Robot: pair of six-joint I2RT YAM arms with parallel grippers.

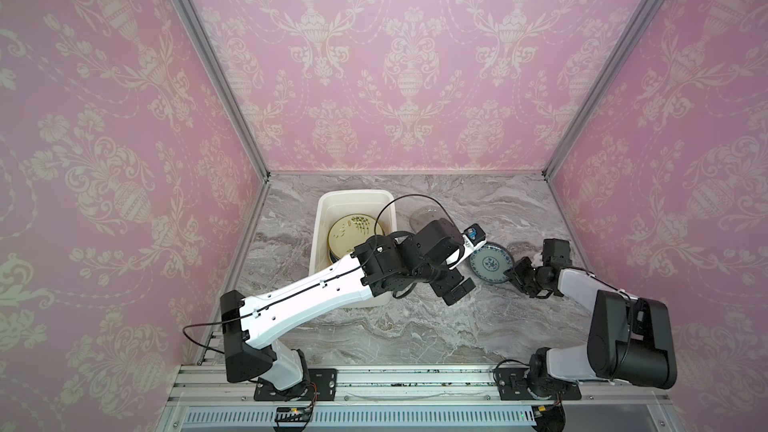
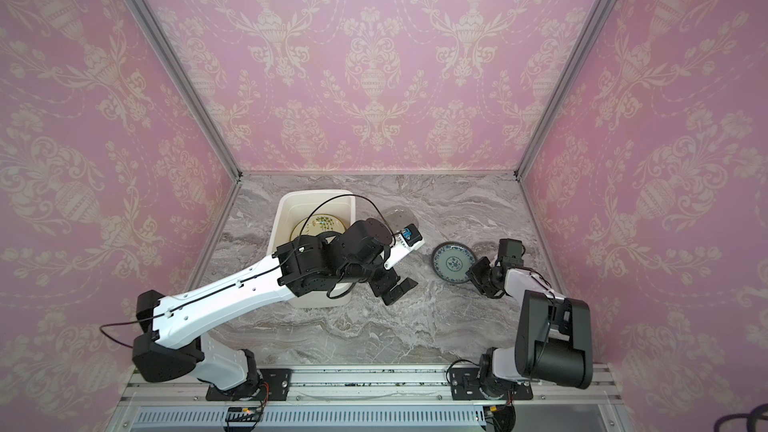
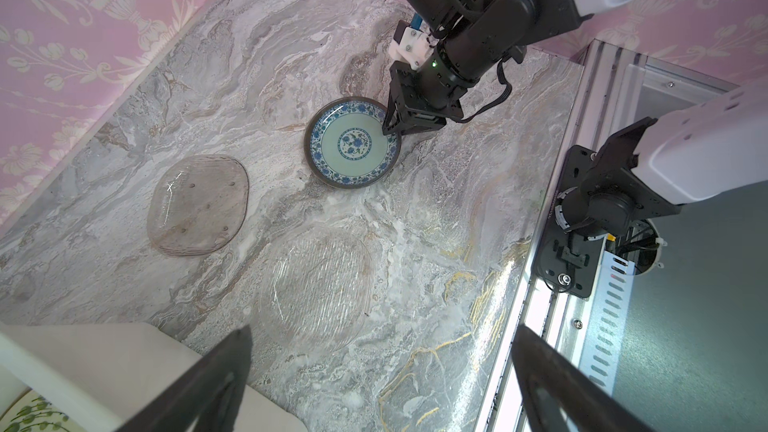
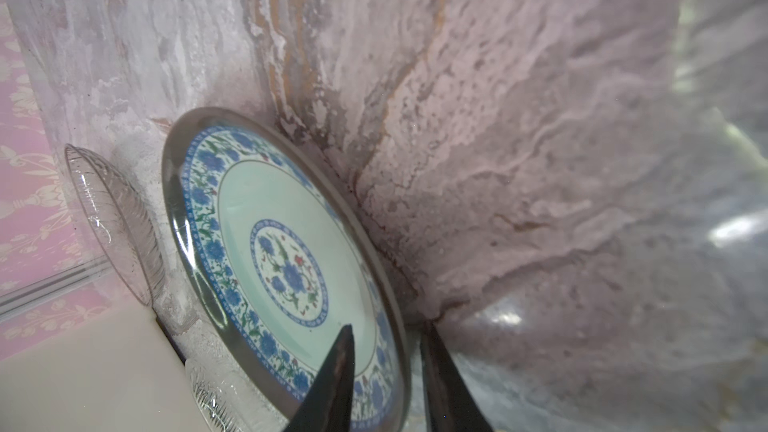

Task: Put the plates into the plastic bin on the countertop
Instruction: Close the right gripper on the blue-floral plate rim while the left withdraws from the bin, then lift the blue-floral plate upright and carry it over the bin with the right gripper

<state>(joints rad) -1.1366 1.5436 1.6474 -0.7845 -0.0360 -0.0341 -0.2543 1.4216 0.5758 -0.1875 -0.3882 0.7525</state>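
straddling blue plate [image 4: 282,243] rim: right claw [image 4: 388,326], grip unclear | left claw [image 3: 382,328] open | ribbed glass plate [image 3: 316,288] mostly hidden in top views

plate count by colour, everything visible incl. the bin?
Blue-patterned plate: 1, on the countertop
Smoky glass plate: 1, on the countertop
Clear ribbed glass plate: 1, on the countertop
Cream plate with green sprigs: 1, on top inside the plastic bin; anything under it cannot be counted
Total: 4 plates countable
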